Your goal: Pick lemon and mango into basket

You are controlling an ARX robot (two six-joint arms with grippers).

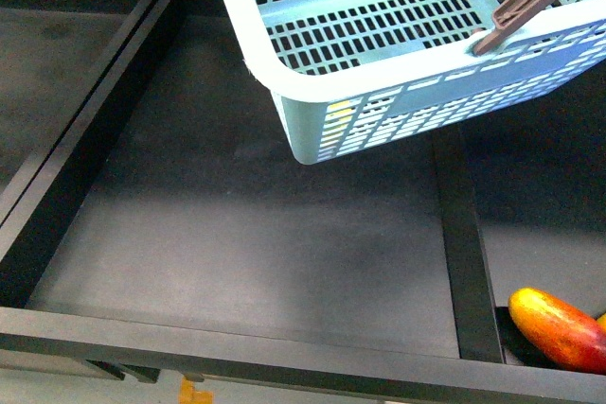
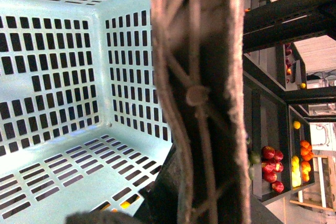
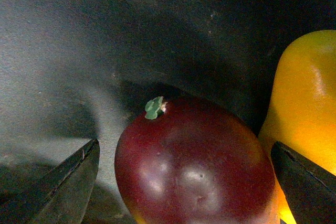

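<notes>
The turquoise basket [image 1: 379, 35] hangs tilted over the dark shelf at the top of the front view. My left gripper [image 2: 199, 192] is shut on its brown handle [image 2: 199, 77], which fills the left wrist view; the basket floor [image 2: 52, 182] looks bare. A yellow patch [image 1: 339, 115] shows through the slots; I cannot tell what it is, and I cannot make out the lemon for certain. The dark red mango [image 3: 194, 166] with a green stem lies between the fingers [image 3: 63, 184] of my open right gripper [image 3: 186, 182], which touch nothing. Neither arm shows in the front view.
A yellow-orange fruit [image 3: 304, 98] lies right against the mango. An elongated red-to-yellow fruit [image 1: 559, 328] rests in the right compartment, past a black divider [image 1: 464, 253]. Far off, a shelf holds red apples [image 2: 272, 166] and tangerines [image 2: 305, 153].
</notes>
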